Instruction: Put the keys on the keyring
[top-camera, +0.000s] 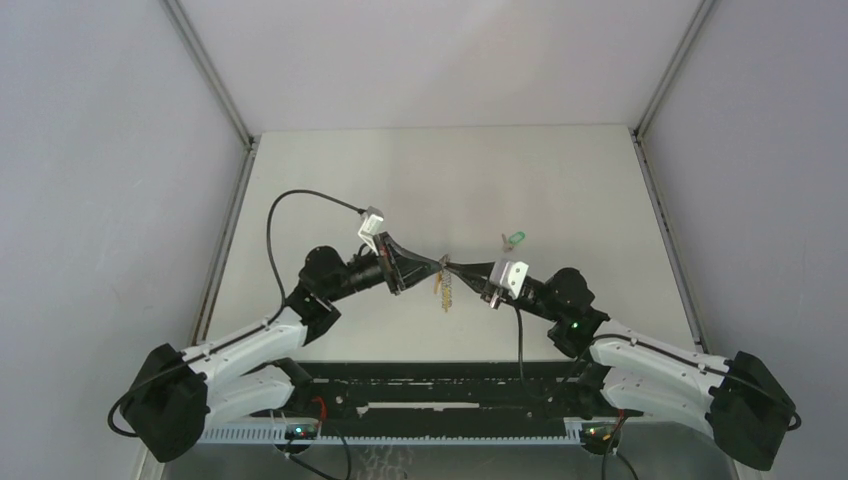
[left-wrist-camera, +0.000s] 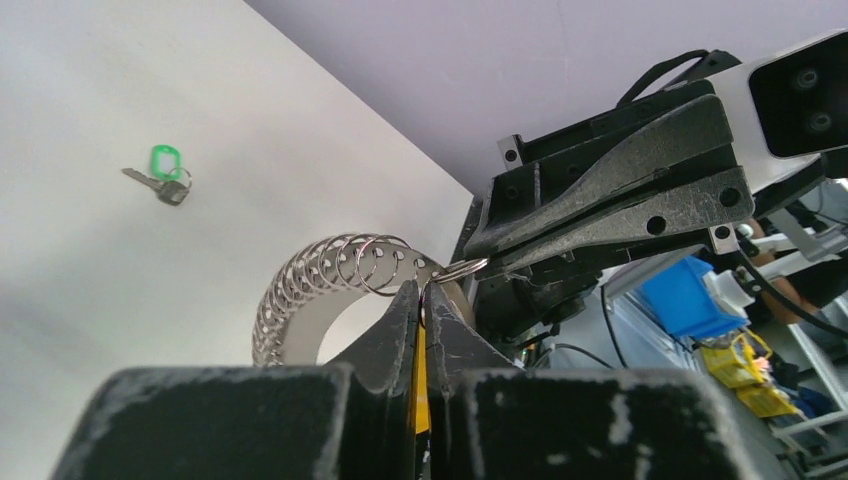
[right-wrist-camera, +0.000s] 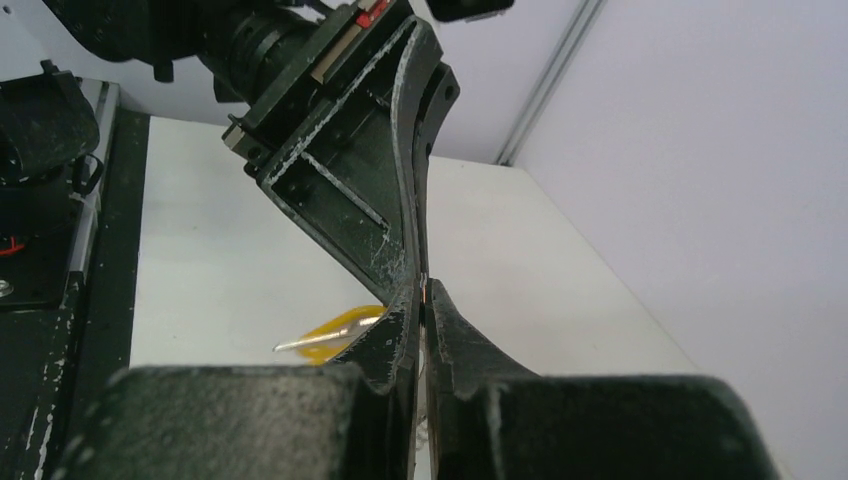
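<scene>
White surface (top-camera: 330, 180), grey walls: keyring (top-camera: 445, 290) held up between the arms, mid-threading.
Overhead, the green key (top-camera: 514, 238) lies apart. Left wrist: left pincer (left-wrist-camera: 422, 300) clamps the keyring, right pincer (left-wrist-camera: 478, 262) nips 1 small loop (left-wrist-camera: 462, 268); hold steady, no twisting. Right wrist: its grip is hidden.

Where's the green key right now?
The green key lies alone on the table. In the top external view it sits right of centre, just beyond the right gripper.

The left arm (top-camera: 245, 350) and right arm (top-camera: 655, 372) have white shells and black joints. A black cable (top-camera: 272, 225) loops off the left. The right gripper (left-wrist-camera: 484, 263) is scuffed black, with screw holes.
</scene>
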